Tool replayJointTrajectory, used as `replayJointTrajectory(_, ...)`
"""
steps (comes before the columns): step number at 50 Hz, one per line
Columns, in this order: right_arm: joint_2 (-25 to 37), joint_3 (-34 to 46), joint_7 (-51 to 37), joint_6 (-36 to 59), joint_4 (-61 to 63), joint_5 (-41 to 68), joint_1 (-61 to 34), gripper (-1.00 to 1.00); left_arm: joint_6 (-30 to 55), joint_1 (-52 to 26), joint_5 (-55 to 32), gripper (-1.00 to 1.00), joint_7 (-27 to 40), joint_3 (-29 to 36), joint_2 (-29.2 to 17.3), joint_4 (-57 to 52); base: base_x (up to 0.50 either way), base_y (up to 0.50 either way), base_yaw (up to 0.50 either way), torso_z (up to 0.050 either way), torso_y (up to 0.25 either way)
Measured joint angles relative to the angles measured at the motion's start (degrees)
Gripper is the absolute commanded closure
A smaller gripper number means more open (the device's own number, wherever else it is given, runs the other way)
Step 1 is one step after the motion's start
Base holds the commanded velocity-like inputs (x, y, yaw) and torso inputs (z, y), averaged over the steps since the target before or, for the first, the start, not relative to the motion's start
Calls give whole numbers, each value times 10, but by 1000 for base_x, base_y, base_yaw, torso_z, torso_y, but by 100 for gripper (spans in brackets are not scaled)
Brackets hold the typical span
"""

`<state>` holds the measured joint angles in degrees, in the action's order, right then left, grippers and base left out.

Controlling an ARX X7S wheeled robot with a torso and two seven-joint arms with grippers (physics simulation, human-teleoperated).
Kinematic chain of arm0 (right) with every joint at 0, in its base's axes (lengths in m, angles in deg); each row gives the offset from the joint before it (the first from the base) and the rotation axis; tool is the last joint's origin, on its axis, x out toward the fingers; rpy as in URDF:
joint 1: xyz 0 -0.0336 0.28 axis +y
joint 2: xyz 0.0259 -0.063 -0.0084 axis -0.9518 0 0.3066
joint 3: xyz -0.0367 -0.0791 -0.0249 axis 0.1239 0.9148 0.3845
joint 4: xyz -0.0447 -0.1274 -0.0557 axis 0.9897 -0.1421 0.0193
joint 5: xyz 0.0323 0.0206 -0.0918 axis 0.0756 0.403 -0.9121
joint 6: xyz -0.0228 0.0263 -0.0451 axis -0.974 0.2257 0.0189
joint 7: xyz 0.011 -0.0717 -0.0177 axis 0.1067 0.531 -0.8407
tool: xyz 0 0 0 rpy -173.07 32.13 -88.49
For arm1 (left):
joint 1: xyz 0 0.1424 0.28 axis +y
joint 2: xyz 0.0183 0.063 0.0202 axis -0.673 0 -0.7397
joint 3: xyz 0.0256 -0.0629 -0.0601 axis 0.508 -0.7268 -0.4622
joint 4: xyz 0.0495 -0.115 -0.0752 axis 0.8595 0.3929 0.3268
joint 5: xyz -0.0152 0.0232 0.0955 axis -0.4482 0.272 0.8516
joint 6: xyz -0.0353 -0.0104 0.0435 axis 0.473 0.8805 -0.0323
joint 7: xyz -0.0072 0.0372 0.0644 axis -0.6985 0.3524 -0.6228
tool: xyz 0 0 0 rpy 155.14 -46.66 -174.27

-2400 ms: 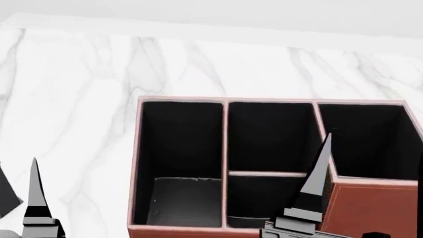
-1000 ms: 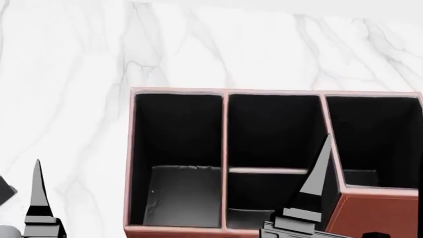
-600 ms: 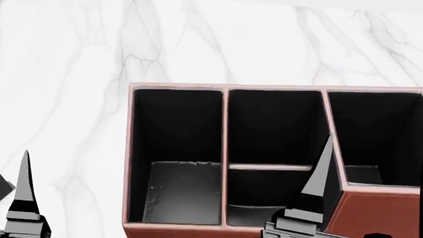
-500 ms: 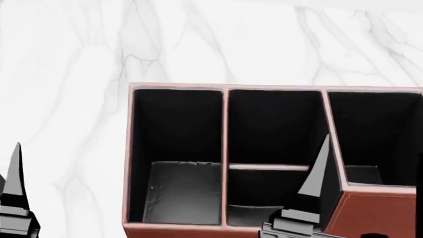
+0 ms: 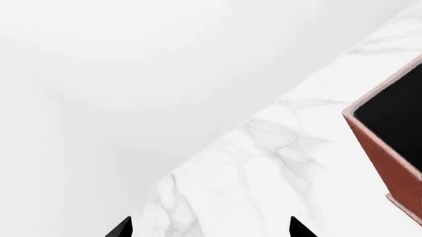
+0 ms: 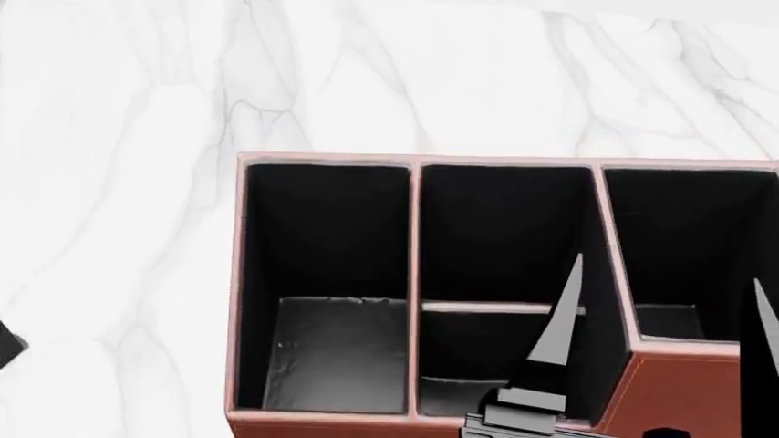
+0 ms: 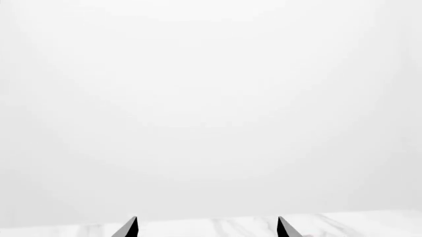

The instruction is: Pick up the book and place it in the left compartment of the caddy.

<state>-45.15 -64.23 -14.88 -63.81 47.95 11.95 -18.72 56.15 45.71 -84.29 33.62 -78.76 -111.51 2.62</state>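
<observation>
The reddish-brown caddy point(image 6: 681, 392) stands low in the head view. Its left compartment point(image 6: 328, 356) is long and undivided, with a wrinkled black floor and nothing in it. A black corner point(image 6: 6, 344) at the head view's left edge may be the book; the rest of it is out of view. My right gripper point(image 6: 667, 270) is open and empty, pointing up in front of the caddy's middle and right sections. It also shows in the right wrist view point(image 7: 206, 227). My left gripper point(image 5: 209, 228) is open and empty over bare marble, with a corner of the caddy point(image 5: 389, 160) to one side.
The white marble table point(image 6: 122, 182) spreads to the left of the caddy and behind it. The caddy's middle section point(image 6: 505, 237) is split in two by a low divider. The tall-walled end section point(image 6: 694, 237) is at the right. The right wrist view faces a plain white wall.
My left gripper has slid left and dropped out of the head view. My right gripper has shifted a little left, and its second finger now shows at the right edge.
</observation>
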Motion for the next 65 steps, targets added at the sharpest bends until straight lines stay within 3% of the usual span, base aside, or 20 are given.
replayJointTrajectory(7,1,6,-1,-2,-4,-3,-1,-100,13,24,-17,-100,-87,-82,-42,34,0,0,0,0,0)
replayJointTrajectory(15,2,11,-2,-5,-8,-5,-1,-100,8,44,-19,-100,-171,-125,-73,82,0,0,0,0,0)
replayJointTrajectory(31,8,14,-7,-3,-9,-8,-2,-100,-21,137,63,-100,-327,-207,-36,146,0,0,0,0,0)
replayJointTrajectory(48,17,21,-15,4,-8,-21,-5,-100,-64,177,127,-100,-372,-199,-39,211,0,0,0,0,0)
replayJointTrajectory(65,23,25,-20,5,-11,-30,-6,-100,-130,173,143,-100,-362,-124,-11,271,0,0,0,0,0)
